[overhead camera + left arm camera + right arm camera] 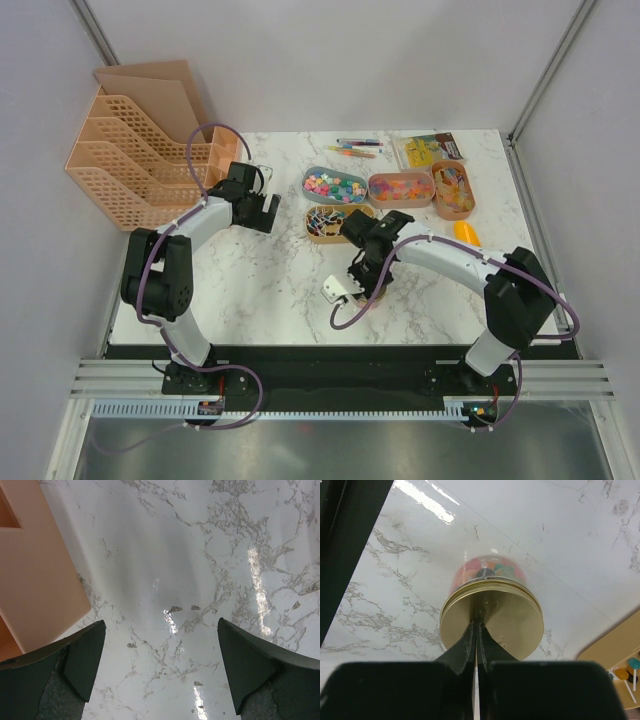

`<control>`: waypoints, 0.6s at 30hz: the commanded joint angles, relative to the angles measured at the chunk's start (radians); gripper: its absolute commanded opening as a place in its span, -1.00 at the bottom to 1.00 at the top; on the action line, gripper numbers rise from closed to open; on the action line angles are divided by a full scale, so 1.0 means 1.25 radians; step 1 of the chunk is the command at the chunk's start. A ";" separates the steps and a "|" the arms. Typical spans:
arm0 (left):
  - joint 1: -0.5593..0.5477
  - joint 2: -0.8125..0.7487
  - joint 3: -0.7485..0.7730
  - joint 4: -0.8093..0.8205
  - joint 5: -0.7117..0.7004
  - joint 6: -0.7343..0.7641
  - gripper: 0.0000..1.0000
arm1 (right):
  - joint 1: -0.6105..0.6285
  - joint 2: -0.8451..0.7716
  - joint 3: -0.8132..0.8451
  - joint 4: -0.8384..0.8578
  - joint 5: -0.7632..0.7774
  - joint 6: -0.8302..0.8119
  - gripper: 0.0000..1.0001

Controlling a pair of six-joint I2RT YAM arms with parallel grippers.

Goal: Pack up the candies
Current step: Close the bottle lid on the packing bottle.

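1. A peach plastic lattice file rack (120, 160) stands at the table's far left corner; what its slots hold cannot be made out.
2. The left gripper (262, 211) hangs just beside the rack's right end, over bare white marble table (260, 290); its jaws are spread as wide as they go, with nothing between them and nothing touched.
3. A grey-blue oval tray (308, 176) sits toward the far edge, about mid-table; it is full of small bright candies (333, 186) in pink, green, yellow and orange.
4. A tan oval tray (312, 233) sits just on the near side of the grey-blue one; it holds small lollipops with white sticks and blue, red, orange and dark heads.
5. Thin coloured pens (357, 149) lie at the far edge behind the trays.
6. A clear jar (487, 567) with a round gold metal lid (515, 625) stands mid-table, on the near side of the tan tray; pink, orange and green candies show through its wall.
7. The right gripper (477, 625) points down at the jar; its jaws are pressed together with only a hairline slit between them; the tips rest on the middle of the lid; whether they pinch anything there I cannot tell.
8. A peach oval tray (400, 203) sits right of the grey-blue one and holds orange and pink candies.
9. A second peach oval tray (453, 214) touches it on the right, holding orange and yellow pieces.
10. A clear flat box (428, 150) with yellow contents lies at the far edge behind these two.
11. A yellow-orange plastic scoop (466, 232) lies near the right edge.
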 commanded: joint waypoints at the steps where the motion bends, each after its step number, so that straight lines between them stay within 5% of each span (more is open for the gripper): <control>1: 0.004 -0.018 -0.007 0.025 -0.006 -0.012 1.00 | 0.000 0.050 -0.041 0.035 -0.004 0.035 -0.95; 10: 0.004 -0.029 -0.010 0.026 -0.003 -0.009 1.00 | -0.020 -0.063 0.046 -0.014 0.000 0.042 -1.00; 18: 0.004 -0.015 0.009 0.022 0.005 -0.017 1.00 | -0.020 -0.033 0.045 -0.042 -0.002 0.024 -1.00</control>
